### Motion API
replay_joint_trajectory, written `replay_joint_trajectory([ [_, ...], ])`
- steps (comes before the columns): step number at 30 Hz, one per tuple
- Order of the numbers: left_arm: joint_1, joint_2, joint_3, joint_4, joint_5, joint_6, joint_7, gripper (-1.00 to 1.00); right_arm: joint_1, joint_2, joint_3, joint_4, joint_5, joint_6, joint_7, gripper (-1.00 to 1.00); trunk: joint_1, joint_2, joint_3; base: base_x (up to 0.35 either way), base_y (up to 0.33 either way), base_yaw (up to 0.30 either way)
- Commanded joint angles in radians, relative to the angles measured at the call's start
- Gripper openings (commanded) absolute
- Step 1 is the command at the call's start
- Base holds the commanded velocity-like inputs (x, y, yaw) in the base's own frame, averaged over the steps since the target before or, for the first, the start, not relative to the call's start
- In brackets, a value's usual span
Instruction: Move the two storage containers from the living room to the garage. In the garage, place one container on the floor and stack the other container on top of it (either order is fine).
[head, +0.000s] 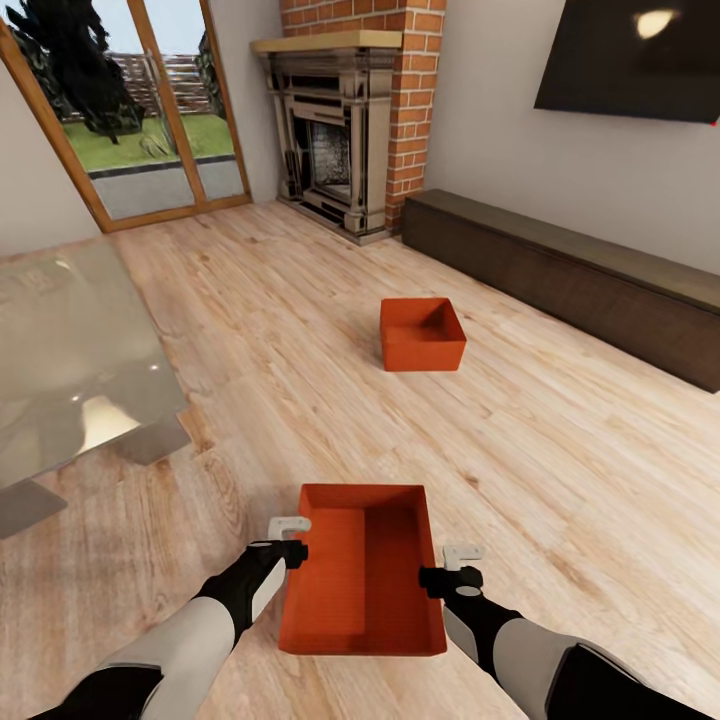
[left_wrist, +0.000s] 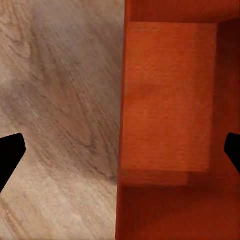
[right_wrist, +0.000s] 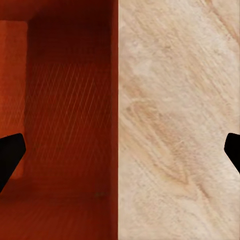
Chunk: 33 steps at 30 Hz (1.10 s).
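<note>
Head view has the near storage container (head: 362, 585) on the wood plank floor (head: 560, 440), well in front of the brick fireplace (head: 345, 130); the second storage container (head: 422, 334) sits between them, nearer the long dark cabinet (head: 580, 270). Left pincer (head: 290, 540) and right pincer (head: 455, 565) flank the near container, each spread wide astride a long wall, one finger inside, one outside.

The open left gripper (left_wrist: 120, 152) straddles the storage container (left_wrist: 170, 100) wall (wood plank floor (left_wrist: 60, 100) alongside).
</note>
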Motion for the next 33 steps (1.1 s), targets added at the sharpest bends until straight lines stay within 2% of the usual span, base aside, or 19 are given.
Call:
replay_joint_trajectory([
  [1,0.000,0.000,0.000,-0.002,0.000,0.006,0.003,1.00,0.000,0.000,0.009,0.000,-0.009,-0.002,-0.003,1.00,0.004,-0.008,-0.004,0.000,0.000,0.000],
  [33,0.000,0.000,0.002,-0.003,0.000,0.002,0.003,1.00,0.000,-0.002,0.008,0.000,-0.008,-0.002,-0.003,1.00,0.126,-0.232,-0.104,0.000,0.000,0.000],
])
